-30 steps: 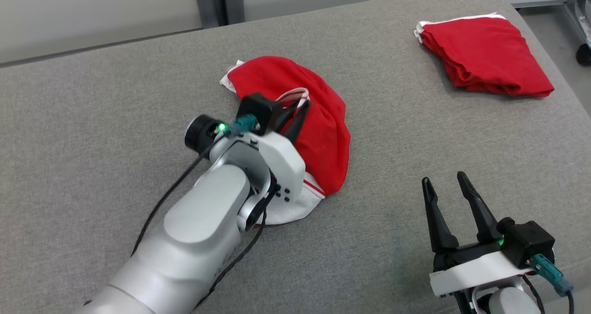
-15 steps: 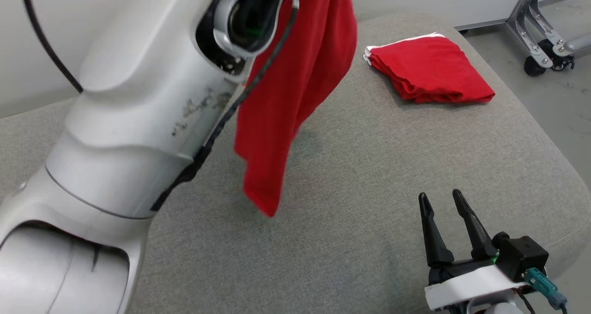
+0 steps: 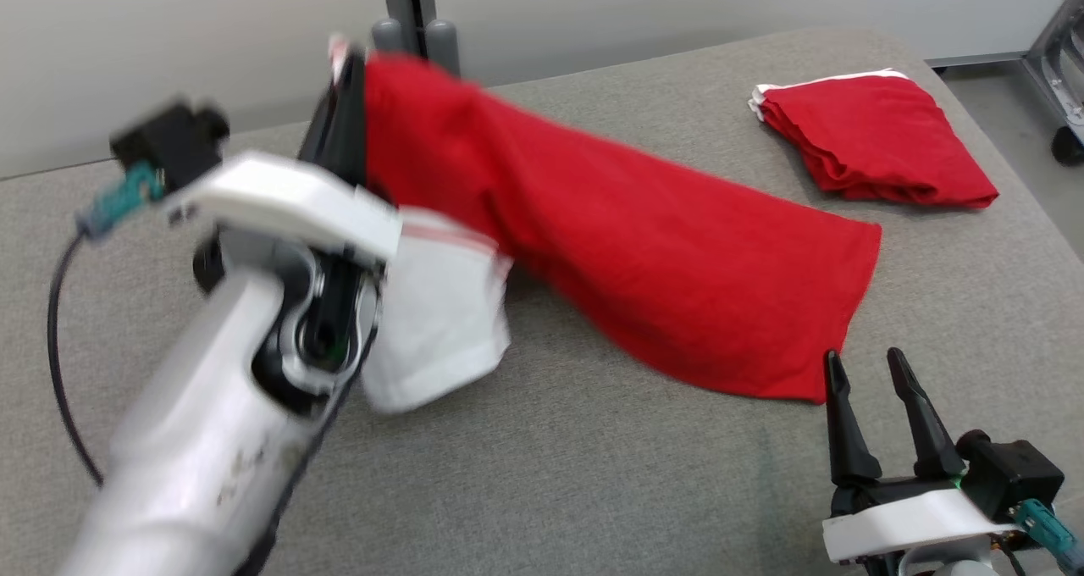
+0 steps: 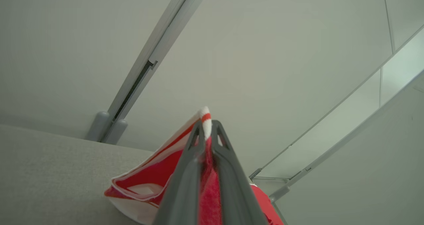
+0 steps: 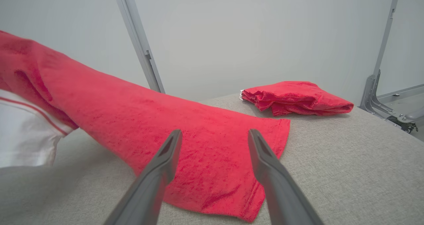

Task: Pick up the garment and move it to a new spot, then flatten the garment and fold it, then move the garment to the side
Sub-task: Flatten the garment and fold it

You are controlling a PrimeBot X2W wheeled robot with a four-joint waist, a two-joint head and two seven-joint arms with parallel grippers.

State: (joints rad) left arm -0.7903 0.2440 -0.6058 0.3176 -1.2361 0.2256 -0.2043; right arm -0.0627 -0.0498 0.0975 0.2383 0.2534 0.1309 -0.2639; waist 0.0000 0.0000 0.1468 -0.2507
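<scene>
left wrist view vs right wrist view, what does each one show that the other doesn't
Left wrist view: the left gripper shut on the garment at its white, red-striped edge. Right wrist view: the open right gripper, the garment's free end lying on the grey cushion, and a folded red cloth behind it. Shared: the red garment, the grey cushion and the pale wall.

Bare surface [image 3: 593,491] in front, garment [image 3: 660,279] spanning middle, folded cloth [image 3: 872,140] far right
</scene>
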